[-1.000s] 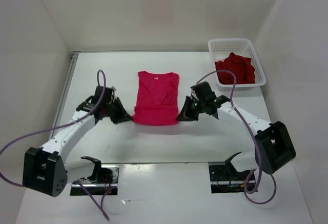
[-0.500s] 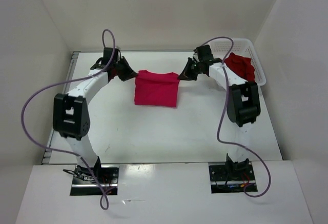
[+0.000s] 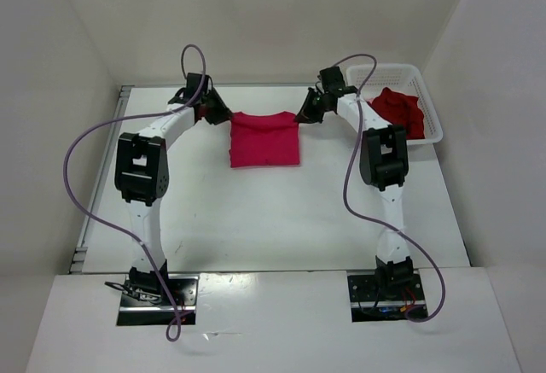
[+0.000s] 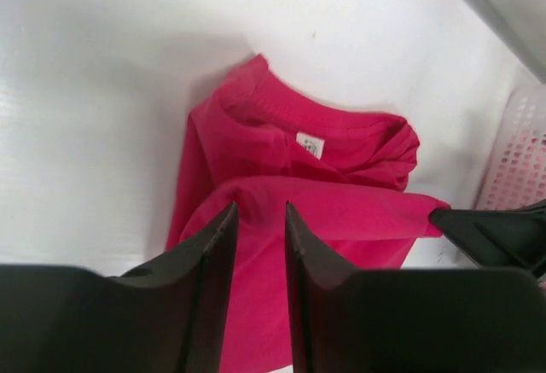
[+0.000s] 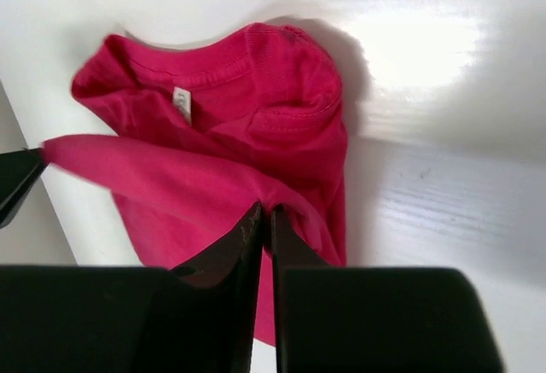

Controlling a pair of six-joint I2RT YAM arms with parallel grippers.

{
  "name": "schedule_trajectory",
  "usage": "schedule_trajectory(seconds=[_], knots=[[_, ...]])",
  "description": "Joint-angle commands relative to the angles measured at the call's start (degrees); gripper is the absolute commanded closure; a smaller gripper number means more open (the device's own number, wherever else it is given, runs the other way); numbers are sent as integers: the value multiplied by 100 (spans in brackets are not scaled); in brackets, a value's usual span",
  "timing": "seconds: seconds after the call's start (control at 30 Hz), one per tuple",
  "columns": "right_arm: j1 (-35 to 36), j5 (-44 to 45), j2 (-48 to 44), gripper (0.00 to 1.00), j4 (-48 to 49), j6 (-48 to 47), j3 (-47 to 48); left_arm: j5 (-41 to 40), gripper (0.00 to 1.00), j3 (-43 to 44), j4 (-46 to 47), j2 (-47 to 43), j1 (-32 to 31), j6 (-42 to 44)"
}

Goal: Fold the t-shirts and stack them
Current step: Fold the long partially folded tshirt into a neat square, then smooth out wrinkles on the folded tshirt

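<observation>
The bright magenta-pink t-shirt (image 3: 264, 138) lies folded in half at the far middle of the table, its lower half laid over the collar end (image 4: 341, 160). At the shirt's far left corner my left gripper (image 3: 223, 117) is over the top layer, and its jaws (image 4: 260, 209) stand slightly apart with cloth showing in the gap. My right gripper (image 3: 303, 117) is at the far right corner, and its tips (image 5: 265, 211) pinch a ridge of the pink cloth (image 5: 213, 134). A dark red t-shirt (image 3: 397, 113) lies crumpled in the basket.
The white mesh basket (image 3: 384, 70) stands at the far right corner, just right of my right arm; its wall (image 4: 516, 160) shows in the left wrist view. White walls enclose the table on the left, far and right sides. Purple cables arc above both arms.
Both grippers carried the shirt's near hem from the table's middle to the far end, folding it over the collar. The left jaws have since parted a little.
</observation>
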Motion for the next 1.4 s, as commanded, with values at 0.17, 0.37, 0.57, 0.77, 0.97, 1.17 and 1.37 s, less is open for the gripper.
schedule_trajectory(seconds=[0.17, 0.37, 0.57, 0.77, 0.97, 1.17, 1.37], knots=[[-82, 256, -288, 73, -242, -7, 941, -98, 40, 176, 617, -493, 221, -130], [-21, 310, -983, 70, 144, -69, 3, 341, 51, -897, 1082, -1012, -348, -60], [339, -673, -703, 100, 496, 98, -535, 483, 52, -1933, 1636, -943, -921, -296], [480, -675, 377, 100, 164, 90, 709, 272, 51, -2024, 1742, -837, -922, -113], [366, -666, 1257, 100, 22, 203, 1740, 219, 48, -1409, 1900, -530, -869, -174], [366, -727, 1653, 100, -75, 256, 2023, 333, 48, -451, 1882, 489, -686, -568], [366, -648, 1521, 100, -22, 256, 1776, 157, 48, -28, 1690, 999, -194, -579]])
